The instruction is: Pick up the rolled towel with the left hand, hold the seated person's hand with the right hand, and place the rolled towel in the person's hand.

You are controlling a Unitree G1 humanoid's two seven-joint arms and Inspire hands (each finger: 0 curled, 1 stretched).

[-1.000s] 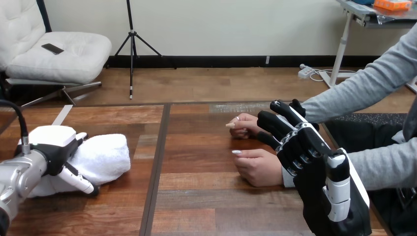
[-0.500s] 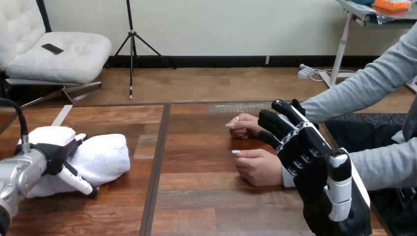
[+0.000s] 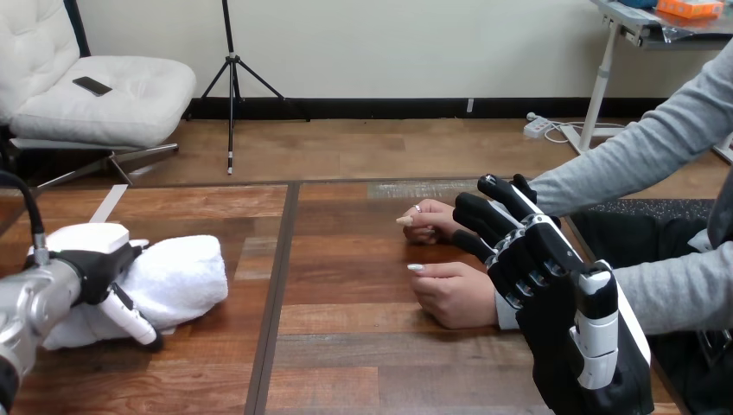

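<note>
The rolled towel [image 3: 177,275] lies on the left part of the counter [image 3: 346,363], white and bunched, with its right end free. The left hand [image 3: 91,259] sits over its left end. The thumb [image 3: 128,316] curls down across the towel's near face to the wood, and the other fingers reach over the top, so the hand is open around the towel. The towel rests on the counter, not yet lifted.

Compared with a second ago, the left hand has drawn slightly toward the view's left edge and sits a little lower. The thumb tip has pulled in closer under the towel, and the towel's right end has crept a touch leftward with it.

On the right side nothing has changed. The right hand [image 3: 553,298] is raised with its palm to the camera, fingers [image 3: 482,214] straight and spread, grasping nothing. They point toward the person's two hands, both of which rest on the counter. The person's nearer hand [image 3: 449,294] is loosely curled just left of the robot's knuckles, which cover its wrist. The person's farther hand [image 3: 428,220] lies just left of the fingertips. Whether the right hand touches either wrist cannot be told. The towel is well apart from both of the person's hands.
</note>
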